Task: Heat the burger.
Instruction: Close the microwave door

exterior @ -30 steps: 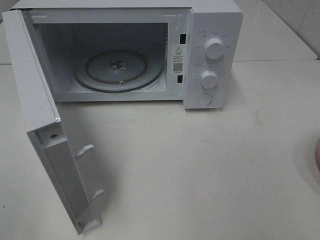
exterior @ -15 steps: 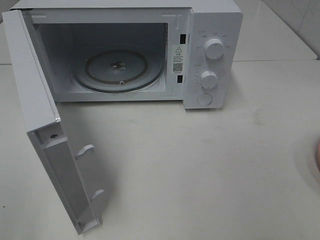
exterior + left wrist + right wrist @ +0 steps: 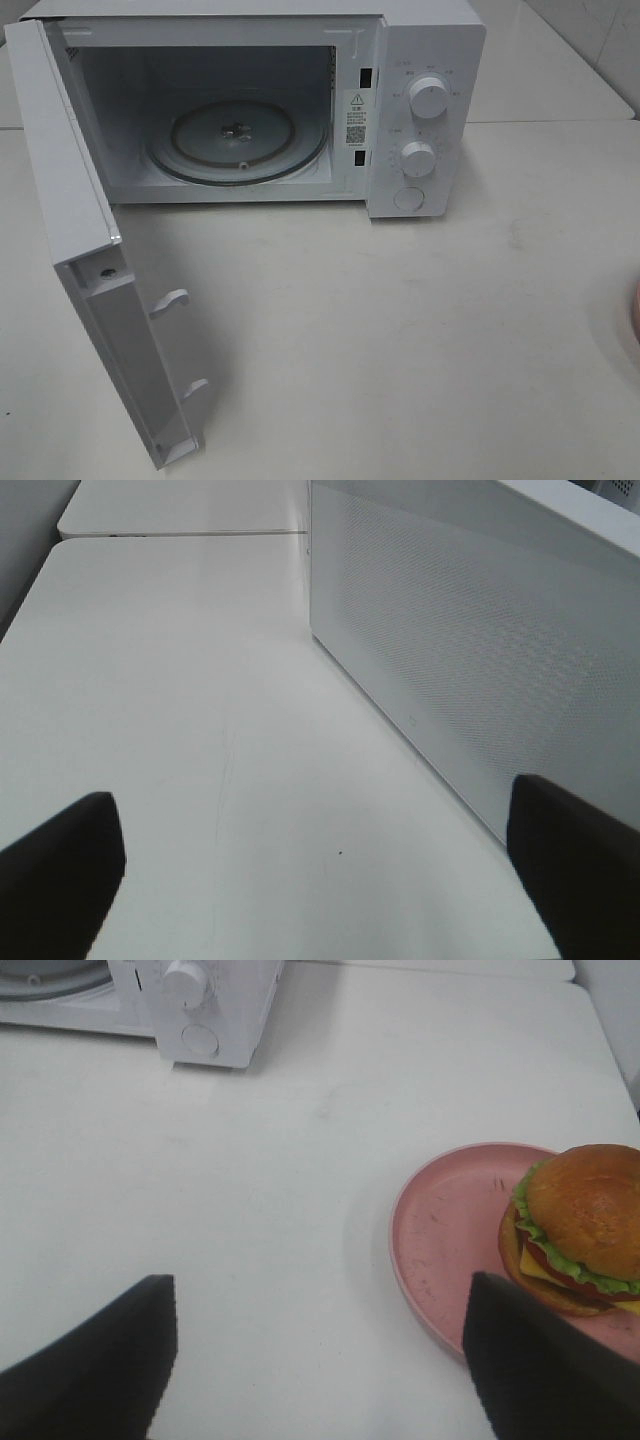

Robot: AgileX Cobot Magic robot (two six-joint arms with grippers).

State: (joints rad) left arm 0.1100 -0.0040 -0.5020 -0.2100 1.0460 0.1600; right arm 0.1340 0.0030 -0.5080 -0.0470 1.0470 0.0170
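The microwave [image 3: 260,110] is standing open with its turntable [image 3: 238,140] bare. The burger [image 3: 575,1228] is sitting on the pink plate [image 3: 450,1230], well apart from the microwave. Both the left tool [image 3: 320,880] and right tool [image 3: 320,1360] are hanging spread, gripping nothing; loading, closing and starting are all waiting.

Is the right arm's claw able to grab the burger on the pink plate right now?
Probably yes. The right gripper is open, and the burger sits uncovered on its plate close ahead, off to one side. Nothing lies between them, only bare table.
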